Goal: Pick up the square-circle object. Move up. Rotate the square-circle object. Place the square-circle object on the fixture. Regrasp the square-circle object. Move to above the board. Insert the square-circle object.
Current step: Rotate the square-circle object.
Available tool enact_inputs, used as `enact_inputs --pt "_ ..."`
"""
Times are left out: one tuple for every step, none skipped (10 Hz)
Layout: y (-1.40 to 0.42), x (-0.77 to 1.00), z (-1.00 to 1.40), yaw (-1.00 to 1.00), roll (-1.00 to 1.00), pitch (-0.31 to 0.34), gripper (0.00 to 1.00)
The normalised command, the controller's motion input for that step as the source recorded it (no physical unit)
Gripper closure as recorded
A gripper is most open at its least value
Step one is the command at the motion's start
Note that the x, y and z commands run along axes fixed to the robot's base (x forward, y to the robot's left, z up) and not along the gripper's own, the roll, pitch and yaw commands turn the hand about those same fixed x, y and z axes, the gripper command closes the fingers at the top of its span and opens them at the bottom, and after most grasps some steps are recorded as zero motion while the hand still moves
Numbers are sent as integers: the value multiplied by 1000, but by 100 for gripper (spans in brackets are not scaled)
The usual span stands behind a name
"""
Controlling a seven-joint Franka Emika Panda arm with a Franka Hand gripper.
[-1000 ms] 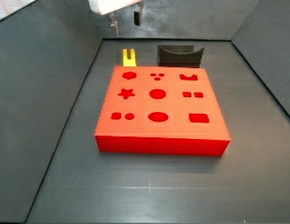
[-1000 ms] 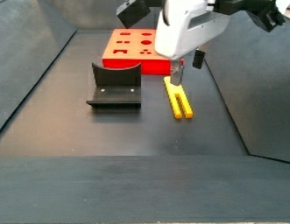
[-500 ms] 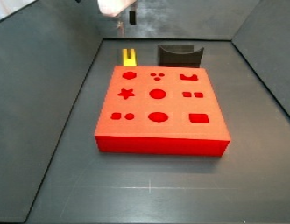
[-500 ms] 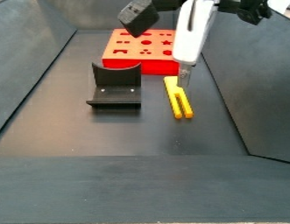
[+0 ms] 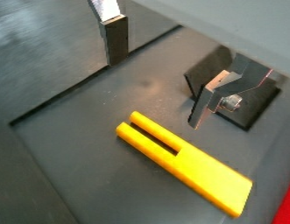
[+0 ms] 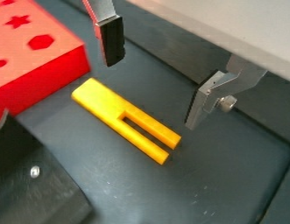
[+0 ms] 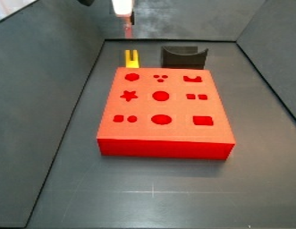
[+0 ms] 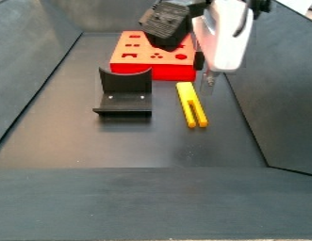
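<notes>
**Fingers spread above the peg, pick-up not yet made**

Our gripper (image 6: 153,74) hangs with its fingers (image 5: 114,39) parted and nothing between them; in both wrist views the two silver plates stand well apart, one on each side of the square-circle object (image 6: 126,121); the peg lies flat on the dark floor below, its slotted, two-pronged end plain to see (image 5: 182,162). In a side view the peg (image 8: 192,104) lies just beside the board (image 8: 155,53) and near the fixture (image 8: 123,92), which stands empty; the gripper (image 8: 211,80) is above the peg's far end, clear of it. We judge the first step, the pick-up, to be in hand; the next move calls for about a quarter turn and a straight descent until the pads flank the peg's narrow sides, then a closing; the board (image 7: 162,109) so close by leaves little room to drift sideways.
</notes>
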Motion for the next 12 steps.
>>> enact_inputs --pt "-1 35 -26 1000 1 -9 0" --pt "-1 35 -26 1000 2 -9 0" --pt "-1 35 -26 1000 2 -9 0" --pt "-1 35 -26 1000 2 -10 0" --pt "-1 35 -26 1000 2 -10 0" --pt "-1 35 -26 1000 2 -11 0" --pt "-1 35 -26 1000 2 -12 0" --pt "-1 35 -26 1000 2 -12 0" --pt "-1 35 -26 1000 2 -13 0" --pt "-1 35 -26 1000 3 -14 0" --pt "-1 35 -26 1000 3 -15 0" --pt "-1 35 -26 1000 3 -17 0"
